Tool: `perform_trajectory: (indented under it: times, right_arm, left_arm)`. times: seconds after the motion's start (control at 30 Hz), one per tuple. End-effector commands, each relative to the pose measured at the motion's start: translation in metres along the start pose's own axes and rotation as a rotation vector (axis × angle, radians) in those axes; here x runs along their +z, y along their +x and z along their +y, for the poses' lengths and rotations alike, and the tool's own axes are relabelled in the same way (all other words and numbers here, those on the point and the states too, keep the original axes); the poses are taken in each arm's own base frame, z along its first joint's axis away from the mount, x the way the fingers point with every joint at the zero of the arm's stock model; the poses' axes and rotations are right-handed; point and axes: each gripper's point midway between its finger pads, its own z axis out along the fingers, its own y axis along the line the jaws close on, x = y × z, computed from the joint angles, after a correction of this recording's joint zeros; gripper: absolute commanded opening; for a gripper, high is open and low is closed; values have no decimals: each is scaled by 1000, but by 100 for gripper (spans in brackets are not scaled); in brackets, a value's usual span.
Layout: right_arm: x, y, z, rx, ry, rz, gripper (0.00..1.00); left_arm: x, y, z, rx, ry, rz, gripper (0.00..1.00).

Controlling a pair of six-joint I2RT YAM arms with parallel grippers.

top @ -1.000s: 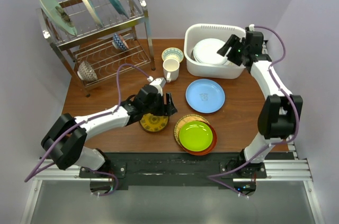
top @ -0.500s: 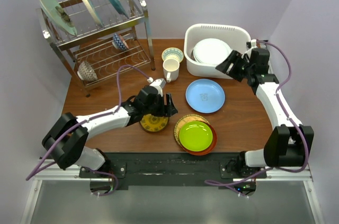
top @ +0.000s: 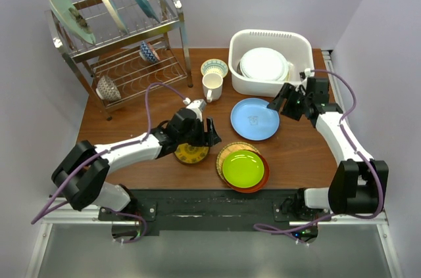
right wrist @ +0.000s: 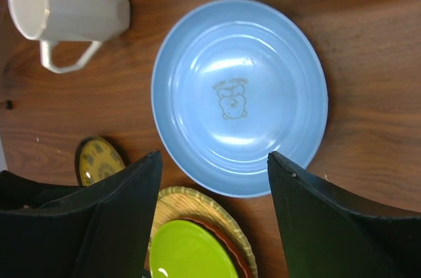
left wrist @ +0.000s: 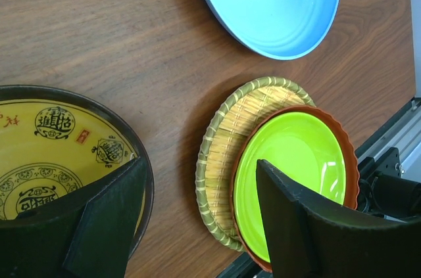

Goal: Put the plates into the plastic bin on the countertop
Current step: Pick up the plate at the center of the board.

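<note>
my left gripper (top: 209, 131) open, empty | right gripper (top: 284, 102) open over blue plate (top: 254, 119), its rim touching nothing | eight plates (top: 243, 167) outside bin (top: 271, 33)

Yellow patterned plate (left wrist: 46, 153): Chinese-style characters in round seals, illegible. Blue plate (right wrist: 239, 61): possibly tiny lettering, unreadable.

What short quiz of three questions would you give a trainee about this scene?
1. True or false: the right hand is holding the blue plate.
2. What lies directly under the lime green plate? A the red-orange plate; B the blue plate; C the white plates.
3. Fill in: the white plates lie inside the ___.
Key: 1 false, the hand is open and empty above it. 2 A. 3 plastic bin.
</note>
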Motion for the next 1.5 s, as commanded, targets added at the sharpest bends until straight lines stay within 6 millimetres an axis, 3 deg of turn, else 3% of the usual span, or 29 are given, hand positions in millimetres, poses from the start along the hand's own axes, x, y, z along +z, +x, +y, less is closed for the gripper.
perform_trajectory:
  times: [0.0,0.47,0.67,1.0,1.23,1.3,1.37,1.47]
  right_arm:
    - [13,14,-17,-3,41,36,68]
    - [29,38,-68,54,169,71,63]
    - [46,57,-73,84,140,122,56]
    - [60,68,-76,110,109,152,47]
    - [68,79,-80,134,98,183,32]
    - [70,81,-80,142,89,185,17]
    - [71,84,-79,145,79,193,9]
    - [70,81,-73,139,47,179,6]
  left_arm:
    - [-9,-12,-14,0,49,-56,72]
    - [-9,-10,-11,-5,42,-62,72]
    - [-7,-8,-10,-9,43,-56,72]
    - [-3,-4,-8,-17,46,-45,72]
    - [-2,-3,-7,-13,44,-40,73]
    - [-2,-4,-7,-8,45,-42,73]
    - [-2,-3,-8,-2,47,-42,74]
    - [-3,-3,-6,-4,48,-47,84]
